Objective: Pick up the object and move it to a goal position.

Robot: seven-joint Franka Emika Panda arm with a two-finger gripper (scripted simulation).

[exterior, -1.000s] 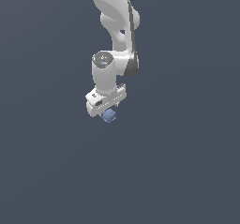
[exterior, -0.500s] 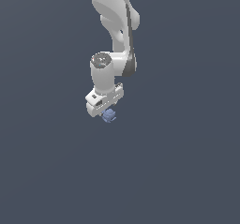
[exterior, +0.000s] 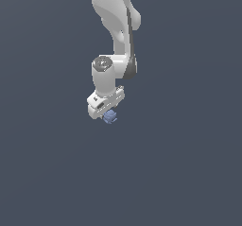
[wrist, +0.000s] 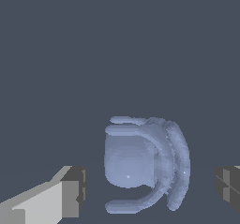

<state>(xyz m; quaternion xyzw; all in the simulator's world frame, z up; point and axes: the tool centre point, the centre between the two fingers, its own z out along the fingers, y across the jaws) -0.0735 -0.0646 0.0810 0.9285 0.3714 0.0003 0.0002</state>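
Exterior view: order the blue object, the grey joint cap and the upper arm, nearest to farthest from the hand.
1. Blue object, directly under the hand.
2. Grey joint cap, above the hand.
3. Upper arm, at the top edge.

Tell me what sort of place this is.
Most likely a bare simulated test scene, not a real room: a flat, featureless dark grey ground, a smoothly rendered white arm, and a lone blue-grey crab-like object lying between the open gripper fingers.

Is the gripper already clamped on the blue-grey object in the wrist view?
No: gaps show on both sides between the object and the fingers of the gripper.
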